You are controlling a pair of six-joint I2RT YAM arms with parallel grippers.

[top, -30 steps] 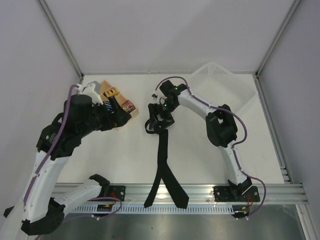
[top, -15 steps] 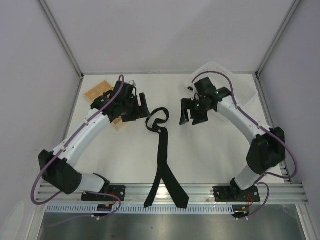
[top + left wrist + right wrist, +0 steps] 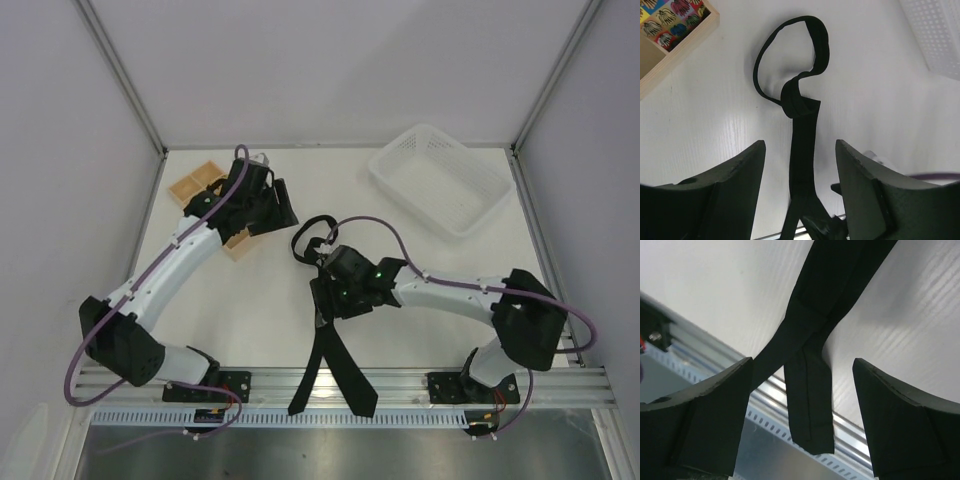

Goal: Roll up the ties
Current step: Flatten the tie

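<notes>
On the table (image 3: 255, 300), the black tie (image 3: 802, 145) lies looped at its far end, tails over the near edge. The right gripper (image 3: 801, 390) straddles the strip, jaws released. The left gripper (image 3: 799, 150) hangs parted and empty. A tidy roll likely needs one end pinched squarely.

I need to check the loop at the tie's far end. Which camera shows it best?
Left wrist: the tie shows its loop whole and unobstructed. Top external shows the loop small. Right wrist shows only the crossed tail ends.
</notes>
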